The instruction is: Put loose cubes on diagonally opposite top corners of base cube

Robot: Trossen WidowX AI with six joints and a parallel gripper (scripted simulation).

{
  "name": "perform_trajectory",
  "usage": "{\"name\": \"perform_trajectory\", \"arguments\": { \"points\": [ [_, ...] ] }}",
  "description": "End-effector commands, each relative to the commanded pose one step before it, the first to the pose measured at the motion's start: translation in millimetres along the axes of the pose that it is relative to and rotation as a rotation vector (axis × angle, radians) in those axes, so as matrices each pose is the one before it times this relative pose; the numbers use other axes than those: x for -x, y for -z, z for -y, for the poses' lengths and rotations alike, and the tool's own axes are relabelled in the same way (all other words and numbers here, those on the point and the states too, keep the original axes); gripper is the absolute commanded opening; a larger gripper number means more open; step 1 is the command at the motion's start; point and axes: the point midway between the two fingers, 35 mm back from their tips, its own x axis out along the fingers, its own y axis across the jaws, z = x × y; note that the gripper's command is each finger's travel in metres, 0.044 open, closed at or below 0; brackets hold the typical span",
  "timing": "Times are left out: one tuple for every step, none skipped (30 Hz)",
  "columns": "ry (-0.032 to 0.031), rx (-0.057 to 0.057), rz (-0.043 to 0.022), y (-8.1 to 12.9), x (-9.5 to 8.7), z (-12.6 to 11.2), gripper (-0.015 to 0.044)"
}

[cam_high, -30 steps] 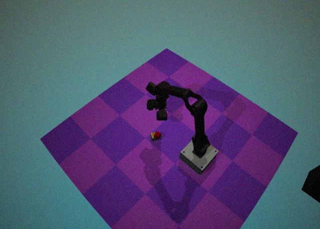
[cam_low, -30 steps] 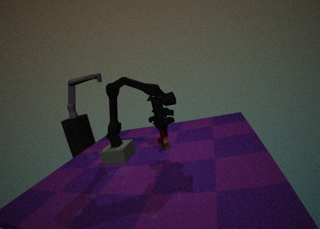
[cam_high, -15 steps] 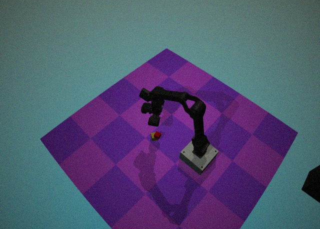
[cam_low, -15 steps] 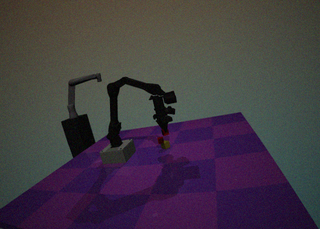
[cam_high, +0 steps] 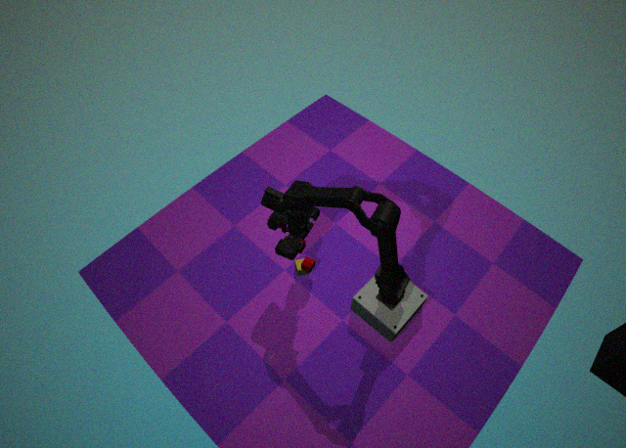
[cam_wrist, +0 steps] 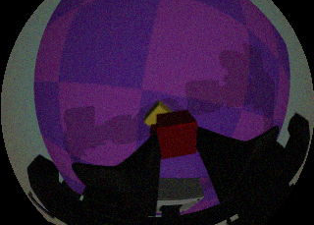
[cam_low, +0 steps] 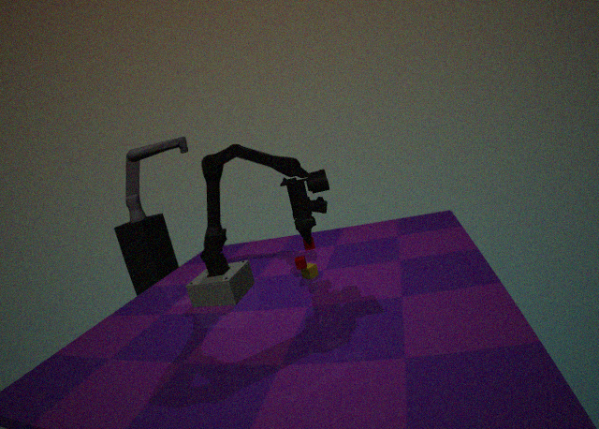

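Wrist view: the hand [cam_wrist: 176, 146] grips a small red cube [cam_wrist: 176, 135], level, with the yellow cube [cam_wrist: 157, 114] just beyond.

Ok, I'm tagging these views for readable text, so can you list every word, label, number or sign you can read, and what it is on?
None: no view shows readable text.
The held red cube, the placed red cube and the yellow base cube have plain faces.
The arm's grey base plate shows only small dark dots, no writing.
The gripper and the checkered mat carry no markings.
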Motion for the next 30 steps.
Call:
{"name": "perform_trajectory", "arguments": {
  "points": [
    [-0.00599, -0.0663, -0.00204, 1.12, -1.20, -14.11, 0.0105],
    [-0.00014, -0.0079, -0.00008, 0.19, -0.06, -1.58, 0.0105],
    [-0.00005, -0.0026, -0.00003, 0.07, -0.02, -0.53, 0.0105],
    [0.00000, 0.0000, 0.00000, 0.00, 0.00, 0.00, 0.0105],
    [0.00000, 0.0000, 0.00000, 0.00, 0.00, 0.00, 0.0105],
    [0.00000, -0.0001, 0.00000, 0.00, -0.49, 0.01, 0.0105],
    [0.00000, -0.0003, 0.00000, -0.01, -1.47, 0.04, 0.0105],
    [0.00001, -0.0006, -0.00001, 0.01, -2.45, 0.06, 0.0105],
    [0.00001, -0.0007, -0.00002, 0.04, -3.11, 0.08, 0.0105],
    [0.00001, -0.0007, -0.00002, 0.07, -3.12, 0.08, 0.0105],
    [0.00001, -0.0007, -0.00002, 0.11, -3.11, 0.08, 0.0105],
    [0.00001, -0.0007, -0.00003, 0.15, -3.10, 0.09, 0.0105],
    [0.00001, -0.0007, -0.00003, 0.18, -3.09, 0.09, 0.0105],
    [0.00001, -0.0007, -0.00003, 0.22, -3.08, 0.09, 0.0105],
    [0.00001, -0.0007, -0.00004, 0.25, -3.06, 0.09, 0.0105],
    [0.00001, -0.0006, -0.00003, 0.22, -2.40, 0.07, 0.0105],
    [0.00001, -0.0003, -0.00002, 0.14, -1.44, 0.04, 0.0105],
    [0.00000, -0.0001, -0.00001, 0.05, -0.48, 0.01, 0.0105],
    [0.00000, 0.0000, 0.00000, 0.00, 0.00, 0.00, 0.0105],
    [0.00000, 0.0000, 0.00000, 0.00, 0.00, 0.00, 0.0105],
    [0.00000, 0.0000, 0.00000, 0.00, 0.00, 0.00, 0.0105],
    [0.00000, 0.0000, 0.00000, 0.00, 0.00, 0.00, 0.0105],
    [0.00000, 0.0000, 0.00000, 0.00, 0.00, 0.00, 0.0105],
    [0.00000, 0.0000, 0.00000, 0.00, 0.00, 0.00, 0.0105],
    [0.00000, 0.0000, 0.00000, 0.00, 0.00, 0.00, 0.0105],
    [0.00000, 0.0000, 0.00000, 0.00, 0.00, 0.00, 0.0105],
    [0.00000, 0.0000, 0.00000, 0.00, 0.00, 0.00, 0.0105],
    [0.00000, 0.0000, 0.00000, 0.00, 0.00, 0.00, 0.0105],
    [0.00000, 0.0000, 0.00000, 0.00, 0.00, 0.00, 0.0105],
    [0.00000, 0.0001, 0.00000, -0.05, -0.53, 0.00, 0.0105]
  ]
}}
